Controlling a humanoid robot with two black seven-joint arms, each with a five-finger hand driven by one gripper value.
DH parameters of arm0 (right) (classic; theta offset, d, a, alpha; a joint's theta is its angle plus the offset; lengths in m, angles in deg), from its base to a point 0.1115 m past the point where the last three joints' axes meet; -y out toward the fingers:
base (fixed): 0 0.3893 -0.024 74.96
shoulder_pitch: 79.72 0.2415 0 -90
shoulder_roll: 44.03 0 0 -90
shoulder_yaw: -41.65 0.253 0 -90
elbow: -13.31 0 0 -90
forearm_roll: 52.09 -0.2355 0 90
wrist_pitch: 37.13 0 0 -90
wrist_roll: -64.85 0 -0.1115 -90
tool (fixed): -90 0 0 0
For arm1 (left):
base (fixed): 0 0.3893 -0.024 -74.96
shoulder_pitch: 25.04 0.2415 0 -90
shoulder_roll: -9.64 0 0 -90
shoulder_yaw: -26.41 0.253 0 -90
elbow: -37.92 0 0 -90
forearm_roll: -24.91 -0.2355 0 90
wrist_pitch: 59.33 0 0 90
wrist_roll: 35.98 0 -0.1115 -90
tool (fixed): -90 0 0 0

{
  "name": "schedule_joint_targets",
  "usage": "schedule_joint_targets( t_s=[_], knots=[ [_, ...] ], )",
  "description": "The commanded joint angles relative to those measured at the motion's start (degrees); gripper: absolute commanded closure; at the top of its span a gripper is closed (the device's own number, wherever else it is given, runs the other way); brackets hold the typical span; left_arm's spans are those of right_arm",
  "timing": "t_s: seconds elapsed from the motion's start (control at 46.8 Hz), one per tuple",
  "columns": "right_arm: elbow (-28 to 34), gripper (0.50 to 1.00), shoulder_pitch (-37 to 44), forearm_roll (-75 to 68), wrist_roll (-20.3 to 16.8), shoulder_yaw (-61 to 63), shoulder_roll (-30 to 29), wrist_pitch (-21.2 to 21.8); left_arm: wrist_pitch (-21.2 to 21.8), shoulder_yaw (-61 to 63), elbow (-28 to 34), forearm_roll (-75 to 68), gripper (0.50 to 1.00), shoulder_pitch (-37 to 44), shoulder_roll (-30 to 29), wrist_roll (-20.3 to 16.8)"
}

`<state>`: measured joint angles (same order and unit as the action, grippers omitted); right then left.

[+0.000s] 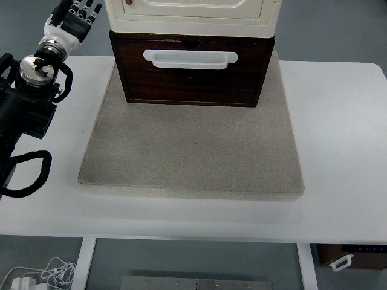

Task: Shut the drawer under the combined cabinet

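Observation:
A dark wooden drawer (192,75) with a white handle (190,58) sits under a cream cabinet (192,13) at the top centre, its front shut flush under the cabinet above. My left hand (74,17) hovers at the top left, to the left of the cabinet and not touching it, with its fingers spread and holding nothing. The left arm (30,90) runs in along the left edge. No right arm appears in the picture.
The cabinet stands on a grey mat (192,151) on a white table (338,139). Black cables (27,175) loop at the left edge. Below the table's front edge are white cords (42,275) and a brown box (354,257).

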<state>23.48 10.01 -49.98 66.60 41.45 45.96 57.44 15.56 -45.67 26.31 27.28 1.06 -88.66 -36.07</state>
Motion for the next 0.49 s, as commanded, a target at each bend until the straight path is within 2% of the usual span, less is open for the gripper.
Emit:
schedule_joint_targets(
  t_s=[0.0, 0.47],
  knots=[
    [0.0, 0.548, 0.0, 0.0, 0.0, 0.1, 0.0, 0.0, 0.0, 0.0, 0.0, 0.0, 0.501, -0.2, 0.0, -0.1],
    [0.0, 0.548, 0.0, 0.0, 0.4, 0.3, 0.0, 0.5, 0.1, 0.0, 0.4, 2.0, 0.501, 0.2, -0.5, -0.6]
  ],
)
